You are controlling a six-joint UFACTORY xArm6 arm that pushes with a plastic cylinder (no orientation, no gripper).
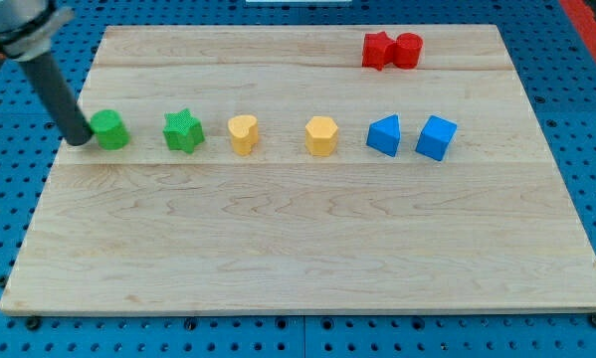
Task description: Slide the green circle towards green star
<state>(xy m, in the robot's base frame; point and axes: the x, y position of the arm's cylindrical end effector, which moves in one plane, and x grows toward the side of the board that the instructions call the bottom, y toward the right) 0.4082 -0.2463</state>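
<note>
The green circle [110,129] sits on the wooden board at the view's left. The green star [183,131] lies a short way to its right, apart from it. My tip [80,140] is at the circle's left side, touching or nearly touching it. The dark rod slants up toward the view's top left corner.
To the right of the star, in one row, stand a yellow heart [243,133], a yellow hexagon [320,135], a blue triangle [384,135] and a blue cube [436,137]. Two red blocks [392,50] touch each other at the view's top right. The board's left edge [49,179] is close to my tip.
</note>
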